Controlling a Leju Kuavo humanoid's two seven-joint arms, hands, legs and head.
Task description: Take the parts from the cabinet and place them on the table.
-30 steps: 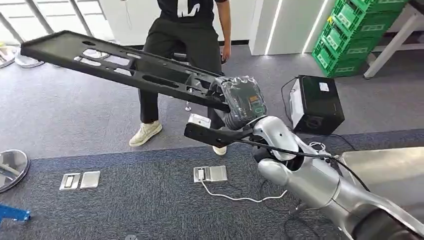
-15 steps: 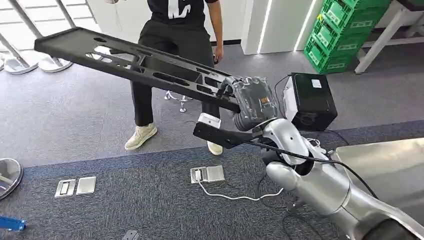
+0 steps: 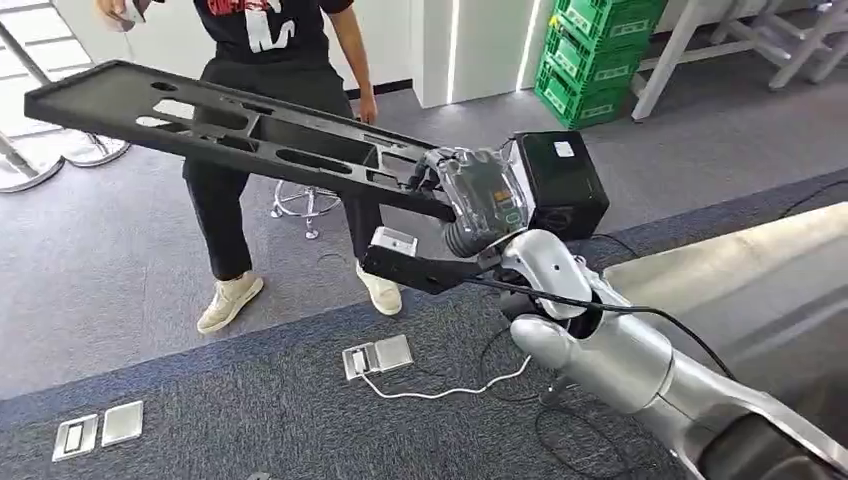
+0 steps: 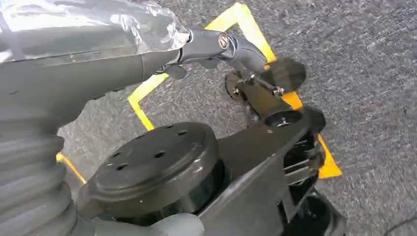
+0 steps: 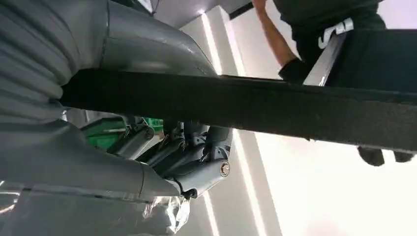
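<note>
A long black plastic part with several slots is held out in the air, slanting up and away to the left. My right hand, wrapped in clear plastic, grips its near end. In the right wrist view the part's black edge crosses the picture and my fingers curl around it from below. A grey table top lies at the right, beyond my right arm. My left hand hangs over the carpet with a finger stretched out and nothing in it.
A person in black stands just behind the part. A black box sits on the floor beside my right hand. Green crates are stacked at the back. A floor socket with a white cable lies below the arm.
The whole picture has shifted as the camera turned: person, box and crates slid left, and more of the table top shows. My right hand still grips the part's end.
</note>
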